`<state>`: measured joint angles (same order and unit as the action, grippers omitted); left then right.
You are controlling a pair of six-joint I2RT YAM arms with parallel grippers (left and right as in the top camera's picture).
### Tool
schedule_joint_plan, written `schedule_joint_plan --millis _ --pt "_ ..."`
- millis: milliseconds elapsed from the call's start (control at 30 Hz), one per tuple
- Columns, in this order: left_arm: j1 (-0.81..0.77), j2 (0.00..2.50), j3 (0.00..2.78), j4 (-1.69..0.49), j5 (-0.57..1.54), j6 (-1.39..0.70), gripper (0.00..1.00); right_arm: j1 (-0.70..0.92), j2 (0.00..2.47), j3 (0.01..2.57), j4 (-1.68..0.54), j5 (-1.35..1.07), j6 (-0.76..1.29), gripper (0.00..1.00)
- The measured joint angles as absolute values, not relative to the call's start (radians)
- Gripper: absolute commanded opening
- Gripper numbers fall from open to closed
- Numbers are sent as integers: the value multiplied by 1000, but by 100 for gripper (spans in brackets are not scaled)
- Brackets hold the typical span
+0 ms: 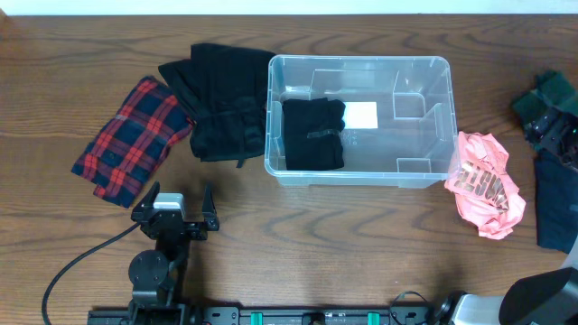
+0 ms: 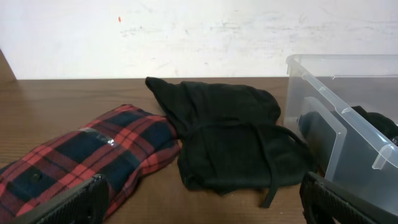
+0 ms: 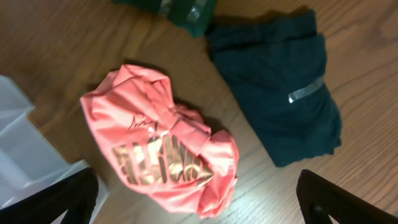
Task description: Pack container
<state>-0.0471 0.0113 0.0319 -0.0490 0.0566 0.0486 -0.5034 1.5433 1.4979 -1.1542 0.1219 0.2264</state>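
One container point(image 1: 361, 60), one black garment point(image 1: 313, 135) inside

In the left wrist view the container point(image 2: 323, 118) runs off the right edge and the plaid garment point(image 2: 81, 162) off the lower left, while the left claw point(image 2: 202, 202) shows only two dark fingertips point(image 2: 74, 205) in the bottom corners. The right wrist view likewise shows only the tips of the right claw point(image 3: 199, 205); the top edge cuts the green garment point(image 3: 180, 9), and the gold lettering point(image 3: 155, 165) on the crumpled pink garment point(image 3: 143, 112) is unreadable. Overhead, a folded black garment point(image 1: 313, 135) covers part of the white label point(image 1: 361, 115), and the right edge cuts the dark blue garment point(image 1: 553, 212).
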Motion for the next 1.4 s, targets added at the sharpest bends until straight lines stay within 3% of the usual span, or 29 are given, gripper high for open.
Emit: schedule_joint_plan --millis 300,367,400,433,467,500,567,600,1033,1400 --pt "-47 11 32 -49 57 49 98 -548 1543 1401 -1016 157 218 99" --pt "-47 11 32 -49 57 49 98 -575 1544 1382 -982 155 205 94" --pt "-47 11 32 -49 57 49 98 -592 1544 1378 -970 154 199 88" --pt "-47 11 32 -49 57 49 98 -612 1544 1377 -958 153 193 75" --pt "-47 11 32 -49 57 49 98 -632 1544 1377 -946 150 187 60" --pt "-47 11 32 -49 57 49 98 -651 1544 1377 -938 146 189 37" --pt "-47 11 32 -49 57 49 98 -702 1547 1377 -926 131 186 10" --pt "-47 11 32 -49 57 49 98 -721 1549 1377 -922 131 189 2" --pt "-47 11 32 -49 57 49 98 -999 1790 1377 -883 77 305 1" --pt "-47 11 32 -49 57 49 98 -1049 2010 1374 -885 -12 322 1"
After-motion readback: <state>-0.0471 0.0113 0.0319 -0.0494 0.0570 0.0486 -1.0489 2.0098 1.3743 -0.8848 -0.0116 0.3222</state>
